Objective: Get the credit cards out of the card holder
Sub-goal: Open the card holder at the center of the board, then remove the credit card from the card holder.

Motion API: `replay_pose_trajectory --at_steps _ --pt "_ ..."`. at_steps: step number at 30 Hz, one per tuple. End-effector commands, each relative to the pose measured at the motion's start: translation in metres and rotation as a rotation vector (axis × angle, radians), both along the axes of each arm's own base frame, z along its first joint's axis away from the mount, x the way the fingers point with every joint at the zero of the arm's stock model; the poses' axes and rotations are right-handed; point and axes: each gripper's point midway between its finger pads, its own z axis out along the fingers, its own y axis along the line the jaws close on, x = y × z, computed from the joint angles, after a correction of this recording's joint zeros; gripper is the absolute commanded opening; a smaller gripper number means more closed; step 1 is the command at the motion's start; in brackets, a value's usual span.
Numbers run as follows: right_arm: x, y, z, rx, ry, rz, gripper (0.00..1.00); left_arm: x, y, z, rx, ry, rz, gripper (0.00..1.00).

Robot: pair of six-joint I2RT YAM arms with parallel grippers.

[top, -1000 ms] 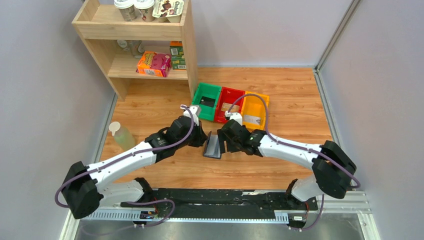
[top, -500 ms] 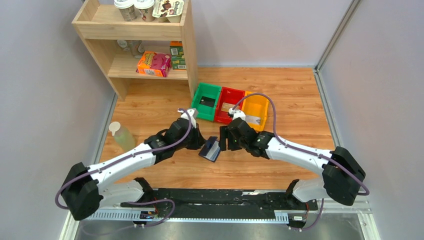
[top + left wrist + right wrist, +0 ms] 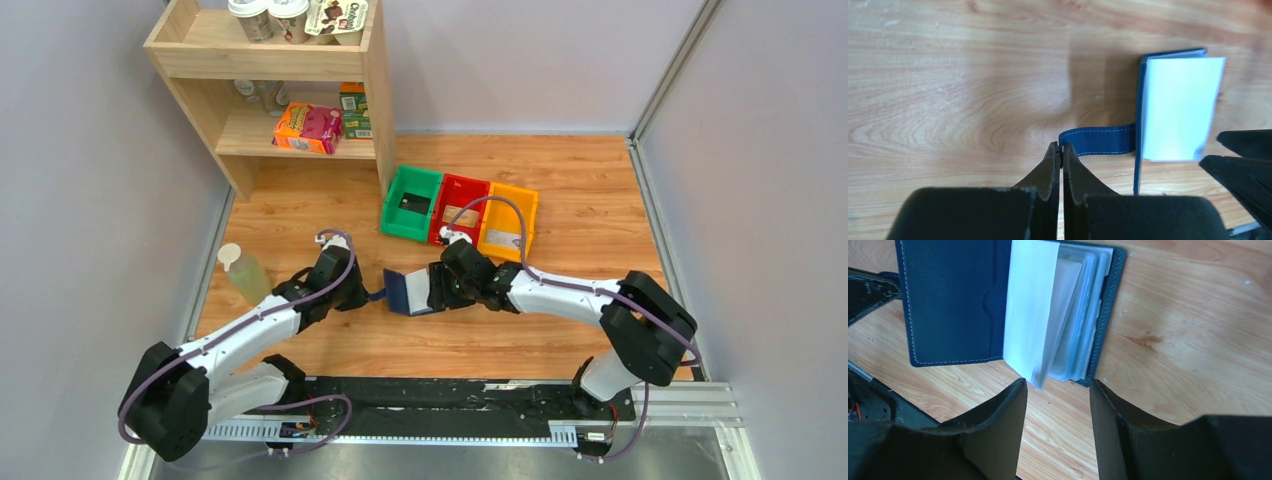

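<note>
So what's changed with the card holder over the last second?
The card holder, a second ago on edge between the two grippers, now lies open on the table. The left gripper has drawn back leftward, shut on the strap and pulling it straight. The right gripper, jaws open, hangs low over the fanned sleeves. Bins, shelf and bottle have not moved.

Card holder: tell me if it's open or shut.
Open. The card holder lies spread: its navy cover is tilted up, and its clear sleeves are fanned up beside it.
</note>
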Motion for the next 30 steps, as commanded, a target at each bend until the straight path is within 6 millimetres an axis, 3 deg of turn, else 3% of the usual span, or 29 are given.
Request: replay_pose_trajectory --at_steps 1,6,11,22,30 --pt "0.010 0.028 0.020 0.096 -0.019 0.032 0.51 -0.008 0.015 -0.021 0.102 0.052 -0.018 0.00" --pt "0.012 0.035 0.019 0.108 -0.009 0.046 0.53 -0.015 0.028 -0.040 0.187 0.099 -0.018 0.00" --pt "0.011 0.043 0.019 0.121 0.000 0.072 0.57 -0.017 0.029 -0.044 0.190 0.111 -0.027 0.00" --pt "0.003 0.076 0.038 0.234 0.026 0.197 0.52 -0.017 0.021 -0.037 0.145 0.099 -0.042 0.00" --pt "-0.014 0.108 0.045 0.279 0.044 0.337 0.50 -0.012 0.015 -0.015 0.095 0.052 -0.029 0.01"
